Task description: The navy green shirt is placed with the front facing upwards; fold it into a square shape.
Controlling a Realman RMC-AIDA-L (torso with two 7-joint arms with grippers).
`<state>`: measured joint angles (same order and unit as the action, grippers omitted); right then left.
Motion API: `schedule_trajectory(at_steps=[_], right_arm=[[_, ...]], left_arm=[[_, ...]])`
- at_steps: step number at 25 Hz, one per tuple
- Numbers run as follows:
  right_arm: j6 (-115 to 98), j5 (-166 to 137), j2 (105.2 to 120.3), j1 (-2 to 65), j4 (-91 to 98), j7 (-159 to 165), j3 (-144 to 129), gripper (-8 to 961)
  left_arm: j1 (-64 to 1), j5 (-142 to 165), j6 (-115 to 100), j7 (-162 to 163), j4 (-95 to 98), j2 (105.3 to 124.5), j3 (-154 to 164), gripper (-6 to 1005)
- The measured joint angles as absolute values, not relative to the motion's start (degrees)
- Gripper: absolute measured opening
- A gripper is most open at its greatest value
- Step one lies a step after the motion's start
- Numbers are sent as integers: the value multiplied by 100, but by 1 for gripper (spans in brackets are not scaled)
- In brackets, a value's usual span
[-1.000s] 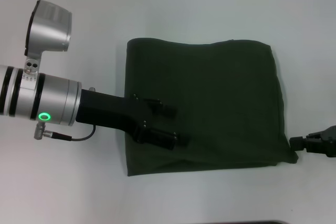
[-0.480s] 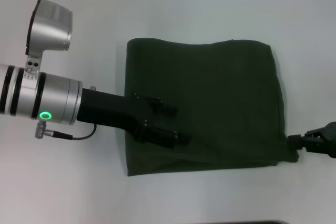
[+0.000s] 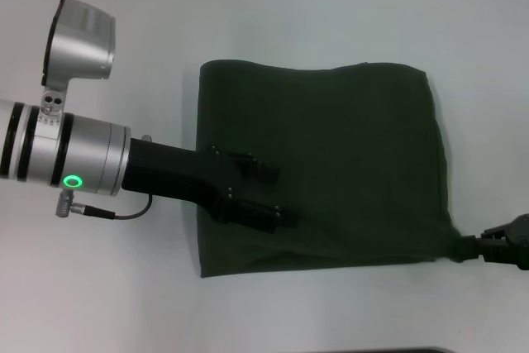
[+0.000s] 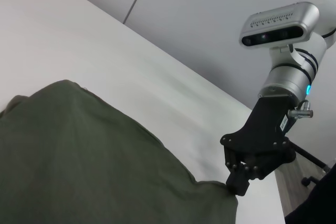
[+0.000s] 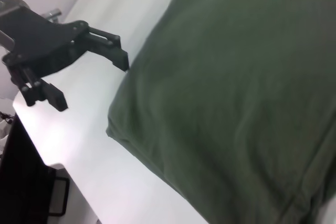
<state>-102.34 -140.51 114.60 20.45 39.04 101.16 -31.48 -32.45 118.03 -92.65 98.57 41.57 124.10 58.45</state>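
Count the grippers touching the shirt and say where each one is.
2. The left gripper sits open over the navy green shirt near its left edge; contact there can't be confirmed. The right gripper is shut on its near right corner.

Plain white worktop (image 3: 331,6), smooth and bare all around. Grey wall (image 4: 210,19) behind the far edge. Dark floor (image 5: 26,192) down past the near edge.

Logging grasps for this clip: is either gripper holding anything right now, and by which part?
The right gripper pinches the navy green shirt at its near right corner. The left gripper is open above the shirt, holding nothing.
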Motion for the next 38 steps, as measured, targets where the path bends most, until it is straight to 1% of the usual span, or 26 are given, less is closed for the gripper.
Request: schedule_trajectory(at_steps=[9, 13, 14, 18, 20, 24, 27, 29, 32, 38], right_arm=[[-10249, -14066, 11394, 1895, 3930, 10130, -3124, 18], [-10314, -14050, 11347, 1868, 3937, 10051, -2947, 17], [-10368, -14034, 11313, 1868, 3941, 9998, -2780, 17], [-10427, -14019, 11283, 1918, 3942, 9924, -2461, 18], [-10440, -14013, 11283, 1979, 3945, 9876, -2199, 19], [-10404, -13851, 11348, 2099, 3941, 9805, -1761, 20], [-10398, -13502, 11368, 2129, 3913, 9775, -1698, 21], [-10383, -13255, 11367, 2132, 3913, 9774, -1664, 21], [-10323, -12959, 11325, 2135, 3871, 9785, -1611, 22], [-10115, -12482, 11287, 2196, 3604, 9751, -1598, 125]], left_arm=[[-3246, 11803, -9268, 9851, 4157, 12410, 5844, 901], [-3243, 11803, -9300, 9852, 4168, 12410, 5844, 901], [-3242, 11803, -9308, 9853, 4172, 12407, 5844, 900], [-3242, 11805, -9311, 9856, 4176, 12399, 5844, 900], [-3244, 11824, -9310, 9864, 4181, 12389, 5843, 900], [-3250, 11840, -9299, 9891, 4189, 12355, 5807, 900], [-3251, 11842, -9307, 9918, 4192, 12300, 5790, 900], [-3247, 11843, -9315, 9947, 4199, 12271, 5785, 900], [-3199, 11847, -9330, 10006, 4235, 12211, 5776, 900], [-3124, 11879, -9386, 10036, 4247, 12115, 5771, 900]])
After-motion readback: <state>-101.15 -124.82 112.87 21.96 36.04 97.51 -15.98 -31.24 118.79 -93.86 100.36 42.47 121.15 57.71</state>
